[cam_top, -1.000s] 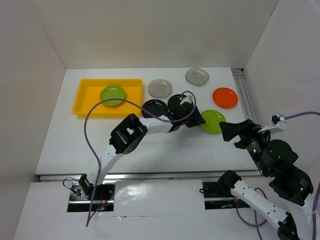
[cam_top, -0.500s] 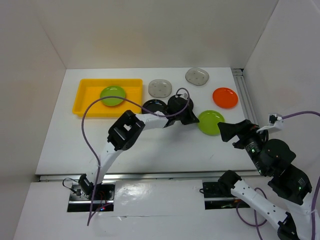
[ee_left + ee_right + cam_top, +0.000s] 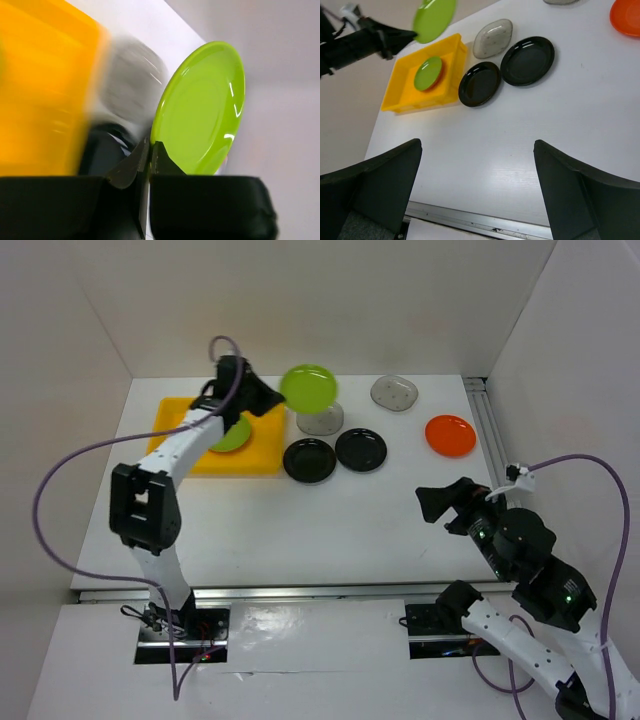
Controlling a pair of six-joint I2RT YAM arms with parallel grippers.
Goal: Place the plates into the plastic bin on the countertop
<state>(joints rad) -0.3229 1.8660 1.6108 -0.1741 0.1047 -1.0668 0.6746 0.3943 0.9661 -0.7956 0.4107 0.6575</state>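
The white counter fills the space between the white walls, and the yellow plastic bin sits at its far left corner. The left arm reaches out across the bin; the right arm hangs over the near right part of the counter, well apart from every plate.

Two glossy black plates lie side by side on the counter just right of the bin, their rims close together or touching. One lime green plate lies flat inside the bin. The other lime green plate is up in the air near the bin's far right corner, tilted steeply on edge – the left jaws are clenched on its lower rim, as the left wrist view shows plainly.

A grey dotted plate rests just behind the black ones, partly hidden beneath the lifted plate. A second grey dotted plate lies near the back wall, and an orange plate lies off to the right.

The right jaws are spread wide – nothing between them
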